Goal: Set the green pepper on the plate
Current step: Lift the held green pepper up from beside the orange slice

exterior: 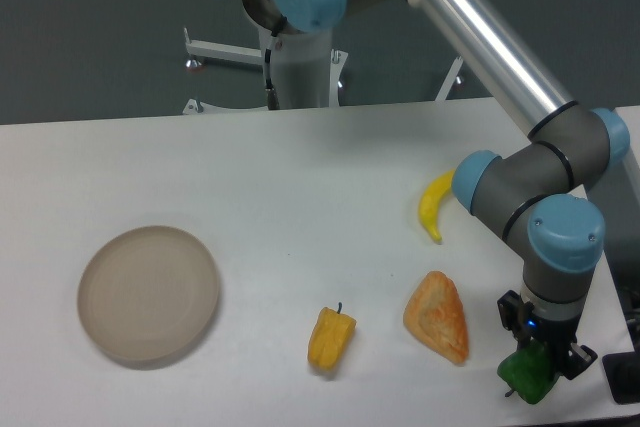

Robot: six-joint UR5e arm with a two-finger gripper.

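The gripper [540,359] appears clamped on the green pepper [527,376] near the table's [300,187] front right corner, though the fingers are partly hidden. The pepper is already lifted clear and can now be carried above the orange wedge [438,316] and yellow pepper [331,338] to the plate [149,293] at the front left.

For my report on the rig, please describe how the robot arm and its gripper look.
The arm has shiny silver metal tubes joined by dark grey rounded joints with light blue round caps. The gripper at its end is small, black and blocky, with a tiny blue light on its body. No loose cables or printed markings are visible.
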